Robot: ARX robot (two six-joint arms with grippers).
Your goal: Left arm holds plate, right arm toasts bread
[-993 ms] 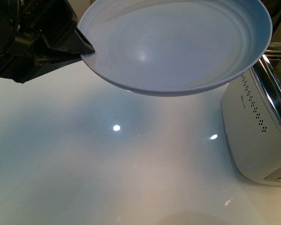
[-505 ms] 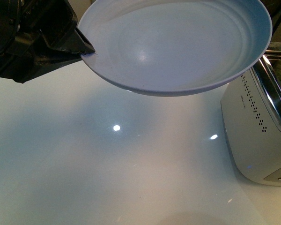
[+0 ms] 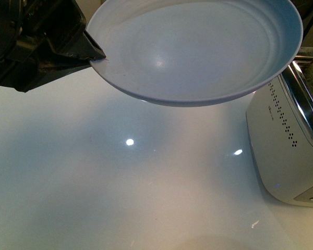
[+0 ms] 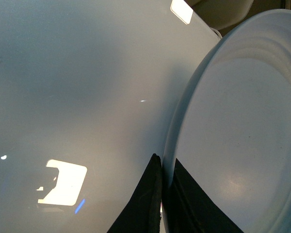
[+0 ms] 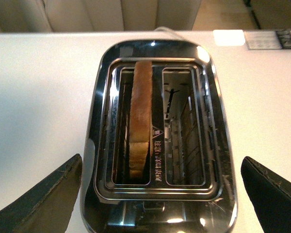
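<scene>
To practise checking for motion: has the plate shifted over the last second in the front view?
No. The plate keeps its place over the toaster's top corner, gripped by the left tool.

Black angular left gripper (image 3: 98, 53); bulky housing (image 3: 31, 47)

A small warning triangle (image 5: 157, 132) and a line of tiny print, too small to read, mark the toaster (image 5: 94, 145) between its slots.

Smooth, glossy plate (image 3: 198, 52); matt black plastic on left gripper (image 3: 98, 54); mirror-glossy white table (image 3: 120, 198); polished chrome on toaster (image 5: 156, 145) top, satin white sides; rough, matt bread (image 5: 141, 111).
</scene>
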